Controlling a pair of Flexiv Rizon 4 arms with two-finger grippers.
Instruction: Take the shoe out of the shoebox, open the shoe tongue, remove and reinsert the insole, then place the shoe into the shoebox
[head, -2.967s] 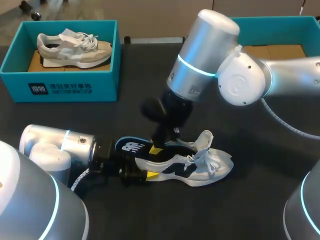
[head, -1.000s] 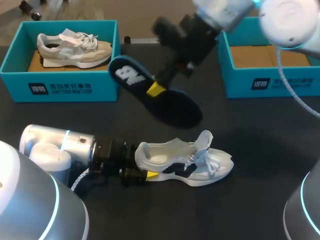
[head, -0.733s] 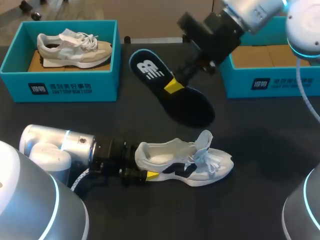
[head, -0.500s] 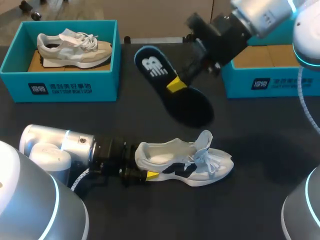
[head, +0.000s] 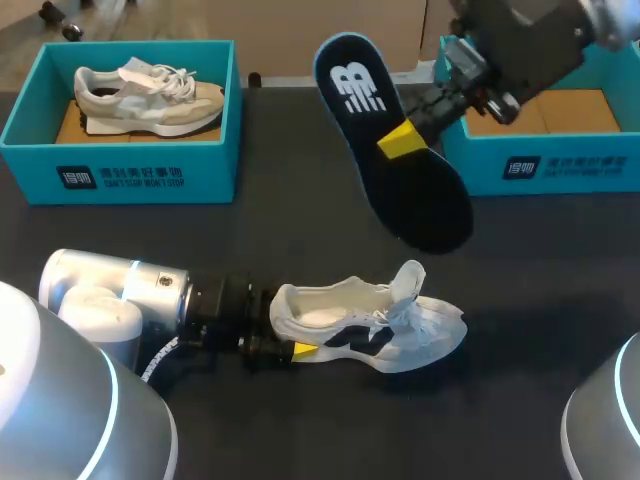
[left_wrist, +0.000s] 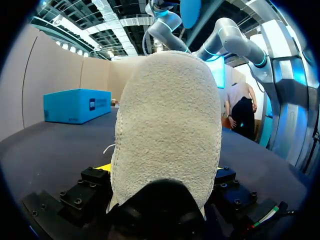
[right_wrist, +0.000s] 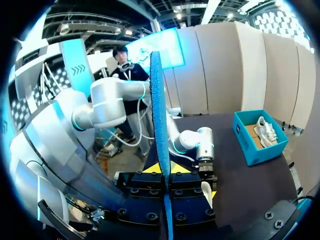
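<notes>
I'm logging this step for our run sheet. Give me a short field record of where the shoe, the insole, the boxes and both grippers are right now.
insole: out of the shoe, in the air above the table
right gripper: shut on insole near its middle
shoe: on the table, tongue raised
left gripper: shut on shoe at the heel
left shoebox: holds a second shoe
right shoebox: no shoe visible; partly hidden by the arm

A robotics lab bench: a silver left arm (head: 110, 290) and right arm (head: 525, 45) over a black table (head: 520, 400), a teal shoebox (head: 120, 175) upper left, a second shoebox (head: 560, 165) upper right.
</notes>
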